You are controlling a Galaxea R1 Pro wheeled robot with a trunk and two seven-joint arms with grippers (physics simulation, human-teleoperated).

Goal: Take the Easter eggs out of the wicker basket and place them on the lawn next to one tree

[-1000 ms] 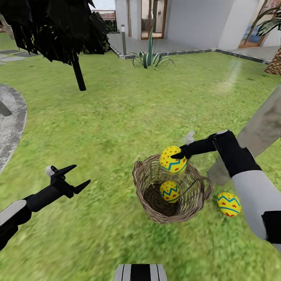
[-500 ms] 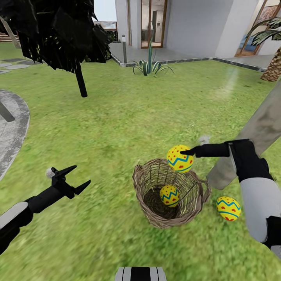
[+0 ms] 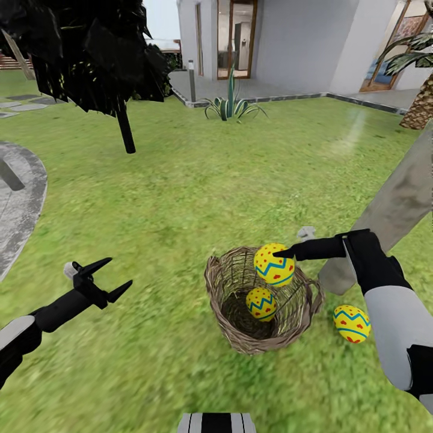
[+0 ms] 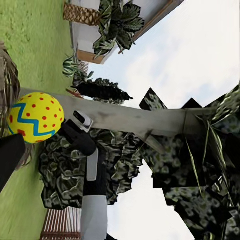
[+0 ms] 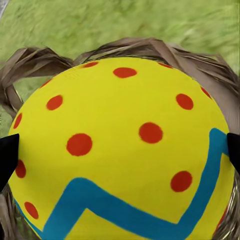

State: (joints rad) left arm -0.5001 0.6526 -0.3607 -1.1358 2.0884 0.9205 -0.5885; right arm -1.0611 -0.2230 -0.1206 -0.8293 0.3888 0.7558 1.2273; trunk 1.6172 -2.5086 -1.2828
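Note:
My right gripper (image 3: 281, 255) is shut on a yellow Easter egg (image 3: 274, 264) with red dots and a blue zigzag, held just above the far rim of the wicker basket (image 3: 224, 282). In the right wrist view that egg (image 5: 125, 150) sits between my two black fingertips (image 5: 7, 156) with the basket rim (image 5: 35, 59) behind it. A second egg (image 3: 261, 303) lies inside the basket. The third egg (image 3: 352, 323) rests on the lawn (image 3: 180, 198) beside the pale trunk of the tree (image 3: 397, 204). My left gripper (image 3: 101, 278) hangs open over the grass, well left of the basket.
A thin dark-trunked tree (image 3: 125, 129) with black foliage stands at the back left. The grey stone patio (image 3: 18, 198) curves along the left edge. A spiky plant (image 3: 230, 103) and the house terrace lie beyond the lawn, with a palm (image 3: 421, 102) at the far right.
My right gripper carried the egg a little to the right, then lowered it slightly toward the basket's far rim. The left arm drifted slightly left. The view shifted a little.

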